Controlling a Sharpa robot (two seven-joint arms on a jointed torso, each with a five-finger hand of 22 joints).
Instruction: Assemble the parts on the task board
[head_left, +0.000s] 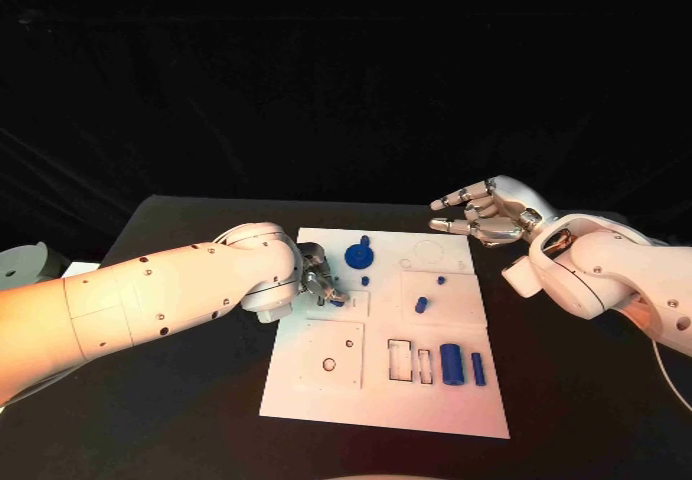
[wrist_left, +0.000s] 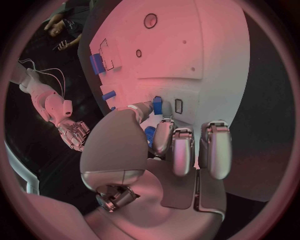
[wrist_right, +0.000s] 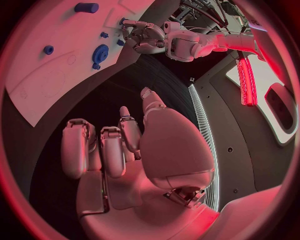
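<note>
While the left robot hand (head_left: 320, 288) is hovering low over the task board (head_left: 378, 405), it is pinching a small blue part (wrist_left: 157, 105) betw. thumb and a finger, right beside a small rectangular slot (wrist_left: 179, 105) in the board. Judging by that, the step in hand is seating this part in a recess, w/ most of the assembly not yet done. Next move prob. calls for lining the part up square w/ the slot, then pressing straight down w/o tilting it.

Right robot hand (head_left: 483, 214) is hanging off the board's far corner, well apart from the left one, over the black surface (head_left: 188, 230), fingers spread and curled a little, holding nothing.

As for recesses: beyond the left robot hand's fingertips, a blue disc-like part (head_left: 359, 256) and two small blue pegs (head_left: 421, 305) are sitting on the board. Nearer the robot, on the right robot hand's side, a blue cylinder (head_left: 451, 363) and a thinner blue bar (head_left: 477, 369) are lying beside two empty rectangular outlines (head_left: 401, 361). Whether those parts are seated or just lying loose, can't tell.
</note>
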